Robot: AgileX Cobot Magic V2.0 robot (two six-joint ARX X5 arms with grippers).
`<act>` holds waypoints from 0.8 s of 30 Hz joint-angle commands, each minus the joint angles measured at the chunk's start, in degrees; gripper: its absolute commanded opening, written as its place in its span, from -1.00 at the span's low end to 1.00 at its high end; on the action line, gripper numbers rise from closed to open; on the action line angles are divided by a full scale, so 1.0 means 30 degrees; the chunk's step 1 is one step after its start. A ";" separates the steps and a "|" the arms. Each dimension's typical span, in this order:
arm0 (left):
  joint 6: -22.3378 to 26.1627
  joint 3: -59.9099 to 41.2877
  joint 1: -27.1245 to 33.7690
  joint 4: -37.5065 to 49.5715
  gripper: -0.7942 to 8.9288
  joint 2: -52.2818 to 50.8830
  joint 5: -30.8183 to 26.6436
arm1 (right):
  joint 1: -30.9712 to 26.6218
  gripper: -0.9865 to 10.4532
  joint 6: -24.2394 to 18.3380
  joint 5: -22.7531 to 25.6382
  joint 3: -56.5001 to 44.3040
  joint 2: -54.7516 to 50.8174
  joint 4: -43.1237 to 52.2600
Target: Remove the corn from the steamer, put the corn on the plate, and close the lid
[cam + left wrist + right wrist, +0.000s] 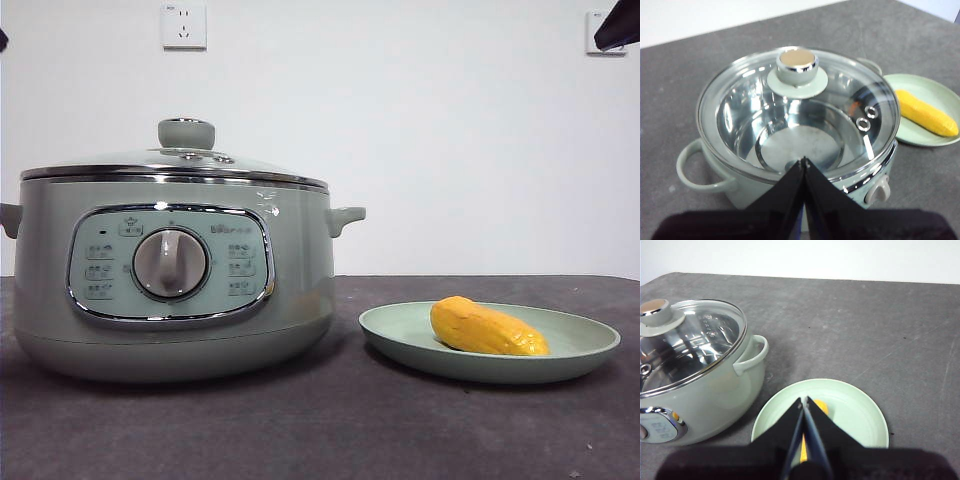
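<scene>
Two arms up above the table (330,420), neither touching anything. Left gripper (804,161) up over the near side of the pot (170,290), jaws pressed together to a point, nothing between them. Right gripper (803,401) up over the plate (860,415), jaws likewise clenched and empty. In the front view, only dark tips at the top corners.

Pot on the left of the dark grey table, pale green, with a chrome-rimmed control panel (170,263) and a silver dial (170,263) facing the front camera. Small handle on each side. Glass lid (797,117) seated flat on the pot's rim, closed, green knob (186,133) upright at the middle. Through the glass, a bare shiny metal bowl, nothing lying in it.

Plate just beside the pot on its right, apart from it, flat on the table. Corn (486,328) lying on its side inside the plate, resting on the plate's floor within the rim, free of both grippers. In the right wrist view, only a sliver of yellow showing behind the jaws.

Behind it all, a white wall with a socket (184,26) high up above the pot.
</scene>
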 commanded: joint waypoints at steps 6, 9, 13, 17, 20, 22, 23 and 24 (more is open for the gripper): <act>-0.0131 -0.0102 -0.0073 0.0036 -0.84 -0.0015 -0.0044 | 0.0015 -0.83 0.0189 0.0051 -0.0124 -0.0015 -0.0066; -0.0131 -0.0102 -0.0073 0.0036 -0.84 -0.0015 -0.0036 | 0.0015 -0.83 0.0182 0.0058 -0.0124 -0.0022 -0.0066; 0.0022 -0.0109 -0.0015 -0.0546 -0.84 -0.0627 -0.0044 | 0.0015 -0.83 0.0189 0.0058 -0.0117 -0.0022 -0.0058; 0.0940 -0.0211 0.1253 -0.1588 -0.84 -0.2754 -0.0022 | 0.0015 -0.83 0.0182 0.0044 -0.0117 -0.0022 -0.0109; 0.0969 -0.0663 0.3082 -0.1005 -0.84 -0.4481 -0.0022 | 0.0015 -0.83 0.0182 0.0058 -0.0117 -0.0022 -0.0102; 0.0984 -0.1355 0.4335 -0.0036 -0.84 -0.5421 -0.0044 | 0.0015 -0.83 0.0182 0.0058 -0.0117 -0.0022 -0.0109; 0.0998 -0.1902 0.5013 0.0619 -0.84 -0.5909 -0.0051 | 0.0015 -0.83 0.0189 0.0051 -0.0117 -0.0022 -0.0109; 0.1042 -0.2448 0.5574 0.1239 -0.84 -0.6280 -0.0036 | 0.0015 -0.83 0.0189 0.0051 -0.0117 -0.0022 -0.0109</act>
